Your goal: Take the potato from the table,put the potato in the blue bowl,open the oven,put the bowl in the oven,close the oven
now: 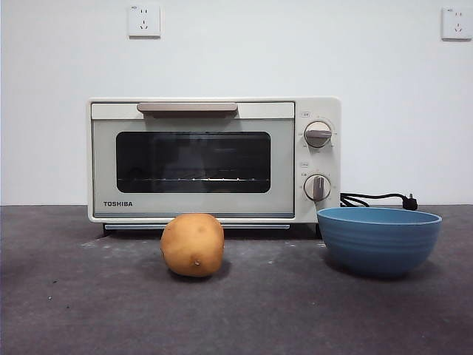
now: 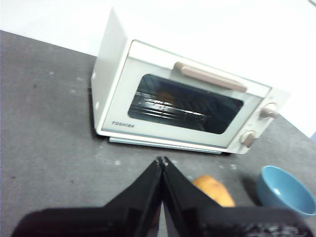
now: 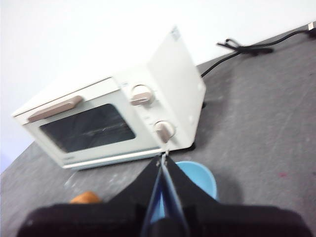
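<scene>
The tan potato (image 1: 193,245) lies on the dark grey table (image 1: 89,296) in front of the oven (image 1: 214,160), whose door is closed. To its right stands the blue bowl (image 1: 378,239), holding nothing. Neither gripper shows in the front view. My left gripper (image 2: 162,160) hangs shut above the table, with the potato (image 2: 213,190) partly hidden behind one jaw and the bowl (image 2: 286,189) off to the side. My right gripper (image 3: 162,157) is shut above the bowl (image 3: 200,178); a sliver of potato (image 3: 85,198) shows beside it.
The oven's black cord (image 1: 373,199) trails on the table behind the bowl. A white wall with two sockets (image 1: 143,20) rises behind the oven.
</scene>
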You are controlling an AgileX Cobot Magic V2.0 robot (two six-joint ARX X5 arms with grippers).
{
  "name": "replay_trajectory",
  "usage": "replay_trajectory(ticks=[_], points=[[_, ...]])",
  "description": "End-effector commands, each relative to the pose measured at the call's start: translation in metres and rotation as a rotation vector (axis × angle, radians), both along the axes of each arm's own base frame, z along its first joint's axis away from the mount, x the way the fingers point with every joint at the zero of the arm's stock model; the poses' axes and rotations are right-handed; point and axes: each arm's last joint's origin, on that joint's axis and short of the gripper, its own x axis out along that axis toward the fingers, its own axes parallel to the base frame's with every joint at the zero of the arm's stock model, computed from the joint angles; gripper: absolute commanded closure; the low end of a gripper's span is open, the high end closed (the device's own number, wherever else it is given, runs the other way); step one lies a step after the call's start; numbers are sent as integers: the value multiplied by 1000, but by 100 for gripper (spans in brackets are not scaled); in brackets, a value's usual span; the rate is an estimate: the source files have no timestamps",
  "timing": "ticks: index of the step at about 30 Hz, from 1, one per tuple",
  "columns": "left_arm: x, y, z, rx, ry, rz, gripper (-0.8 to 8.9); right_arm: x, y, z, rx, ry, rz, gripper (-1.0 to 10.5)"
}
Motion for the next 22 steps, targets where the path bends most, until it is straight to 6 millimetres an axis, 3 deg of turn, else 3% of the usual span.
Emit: replay_trajectory(ticks=[1,8,14,22], points=[[-2,-1,18,4,4,-43,821,2,2,18,-38,35,62,959],[-2,-5,59,80,59,-213,821,15,8,68,-169,179,279,959],[2,-8,81,113,135,-387,821,25,12,111,-274,277,433,959],[0,-11,95,143,208,-495,821,22,27,134,-373,354,618,958]])
